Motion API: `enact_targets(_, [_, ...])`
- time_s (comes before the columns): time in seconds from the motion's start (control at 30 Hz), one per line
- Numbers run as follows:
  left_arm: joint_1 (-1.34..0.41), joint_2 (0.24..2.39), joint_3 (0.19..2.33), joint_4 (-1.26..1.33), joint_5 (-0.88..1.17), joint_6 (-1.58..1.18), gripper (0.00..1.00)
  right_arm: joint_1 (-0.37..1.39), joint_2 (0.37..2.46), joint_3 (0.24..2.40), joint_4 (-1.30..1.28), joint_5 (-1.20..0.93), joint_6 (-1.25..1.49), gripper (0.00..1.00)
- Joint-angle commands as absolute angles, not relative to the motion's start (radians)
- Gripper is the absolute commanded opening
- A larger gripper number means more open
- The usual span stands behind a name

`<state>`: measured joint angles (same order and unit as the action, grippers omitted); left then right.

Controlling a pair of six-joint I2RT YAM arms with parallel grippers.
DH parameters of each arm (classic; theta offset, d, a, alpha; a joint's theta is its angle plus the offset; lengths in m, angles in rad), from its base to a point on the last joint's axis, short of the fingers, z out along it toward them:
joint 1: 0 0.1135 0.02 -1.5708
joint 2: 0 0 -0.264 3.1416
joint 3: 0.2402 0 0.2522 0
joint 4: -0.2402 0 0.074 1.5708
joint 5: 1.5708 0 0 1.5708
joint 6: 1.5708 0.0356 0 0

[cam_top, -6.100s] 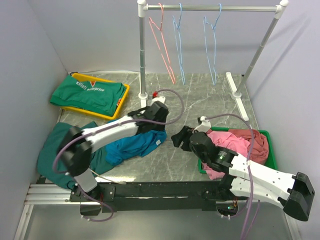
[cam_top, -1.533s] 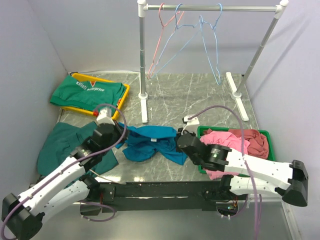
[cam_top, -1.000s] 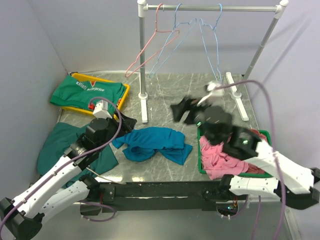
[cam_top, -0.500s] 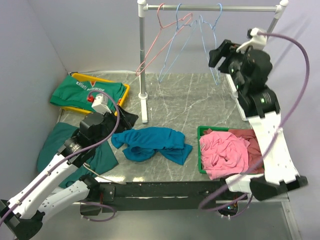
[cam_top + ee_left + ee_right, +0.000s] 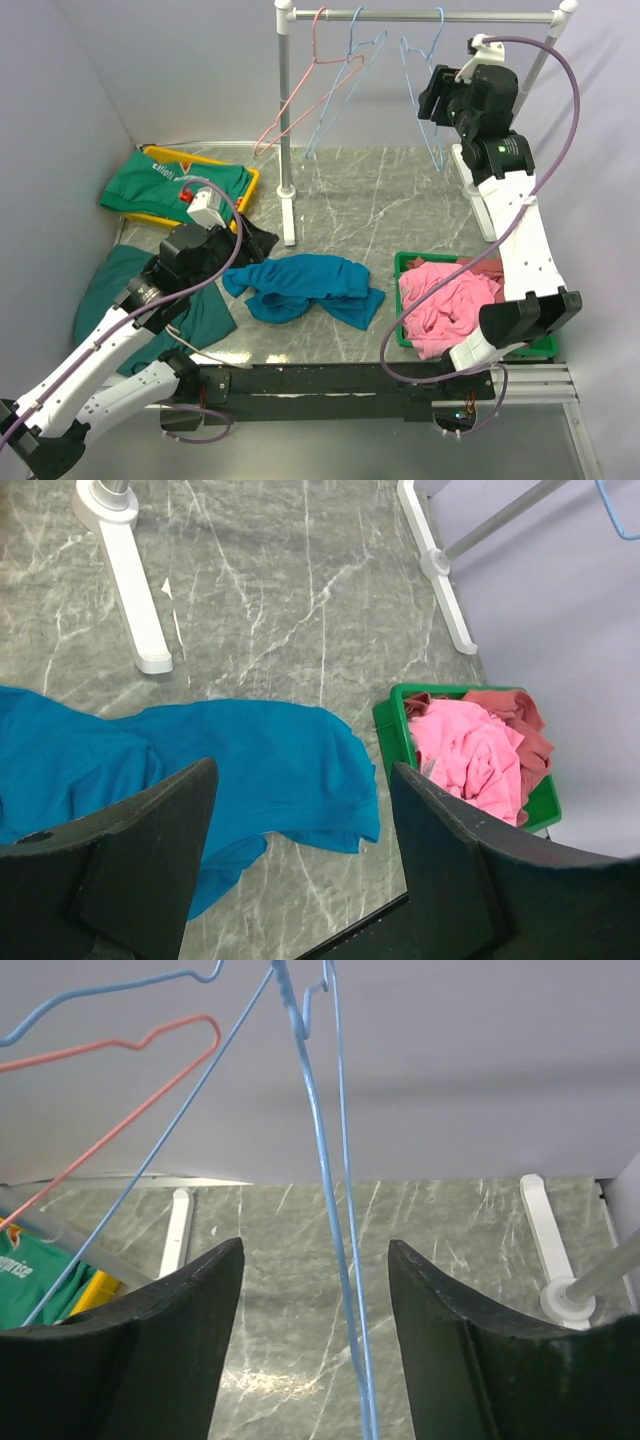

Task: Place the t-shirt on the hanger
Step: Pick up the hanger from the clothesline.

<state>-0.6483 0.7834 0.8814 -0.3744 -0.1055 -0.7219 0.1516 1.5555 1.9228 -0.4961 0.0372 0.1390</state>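
The right jaws stand spread with nothing pinched, and the hanger (image 5: 317, 1160) runs down the gap between them as two thin wires, seemingly touching neither side. I judge the danger lies there. Closing could catch one wire only and twist the frame, or slip off so slight a wire. Lifting could also snag the hook on the rail (image 5: 390, 15) or drag the second blue hanger (image 5: 144, 1150), which hangs tilted just left of these jaws with the pink hanger (image 5: 110, 1129) beyond it. The left jaws are likewise spread and empty, well above the tabletop (image 5: 300, 580), with the t-shirt (image 5: 260, 765) bunched just ahead of and beneath them, well apart from the right jaws. Its neck opening cannot be made out, so threading the hanger into it may go astray. Only the right wrist view shows the wires inside the gap. Only the top view shows the hooks on the rail and how far off the t-shirt lies — and only the left wrist view shows its folds close up.
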Motion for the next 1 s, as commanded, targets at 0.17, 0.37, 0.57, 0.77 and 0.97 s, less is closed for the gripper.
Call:
enact_targets(0.17, [-0.644, 0.761, 0.927, -0.380, -0.100, -0.692, 0.75, 0.141, 1.641, 2.010, -0.522, 0.066, 0.087, 0.54])
enact_targets(0.37, [-0.644, 0.756, 0.923, -0.385, -0.101, -0.693, 0.75, 0.141, 1.673, 2.016, -0.525, 0.078, 0.078, 0.52])
enact_targets(0.57, [-0.644, 0.750, 0.914, -0.387, -0.104, -0.696, 0.75, 0.143, 1.648, 2.000, -0.514, 0.087, 0.091, 0.30])
enact_targets(0.77, [-0.644, 0.742, 0.911, -0.387, -0.107, -0.698, 0.75, 0.143, 1.651, 2.052, -0.545, 0.129, 0.081, 0.00])
enact_targets(0.97, [-0.644, 0.744, 0.911, -0.390, -0.110, -0.695, 0.75, 0.144, 1.634, 2.094, -0.537, 0.132, 0.089, 0.00])
